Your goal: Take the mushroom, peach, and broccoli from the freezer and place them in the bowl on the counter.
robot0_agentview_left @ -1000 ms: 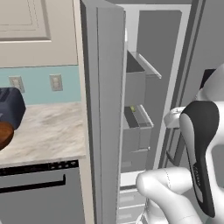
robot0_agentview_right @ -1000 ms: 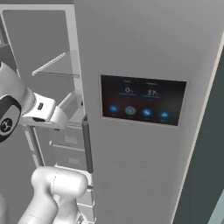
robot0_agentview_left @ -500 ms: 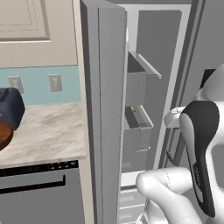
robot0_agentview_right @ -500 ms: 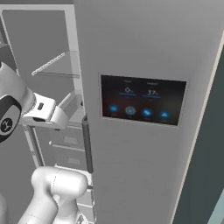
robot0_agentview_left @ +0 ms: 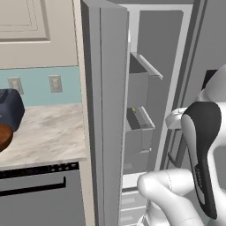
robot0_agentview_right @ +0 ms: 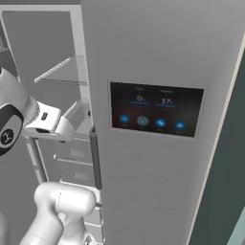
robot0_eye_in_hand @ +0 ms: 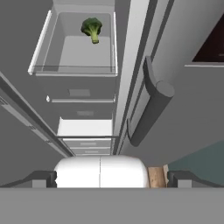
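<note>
My gripper (robot0_eye_in_hand: 112,178) stands wide apart and holds nothing — the two finger tips sit at the far corners of the hand view with only air between them, which suits a first reach at something small and lumpy.

The freezer (robot0_agentview_left: 150,88) is open, its door (robot0_agentview_left: 103,114) swung out towards the counter (robot0_agentview_left: 44,137), so the narrow white interior is free for my arm. I am looking down into it from above: the broccoli (robot0_eye_in_hand: 92,29) lies on a clear shelf (robot0_eye_in_hand: 74,52), near the back wall, well apart from my fingers. It rests on its side with the stalk pointing towards me, so I judge a grip across the floret will hold better than one on the short stalk.

I cannot see the mushroom or the peach from here; they may sit on other shelves or in the door bins (robot0_agentview_left: 140,123).

The bowl (robot0_agentview_left: 4,137) waits on the counter beside the toaster (robot0_agentview_left: 9,109), left of the open door — so each item will have to travel round that door edge.
</note>
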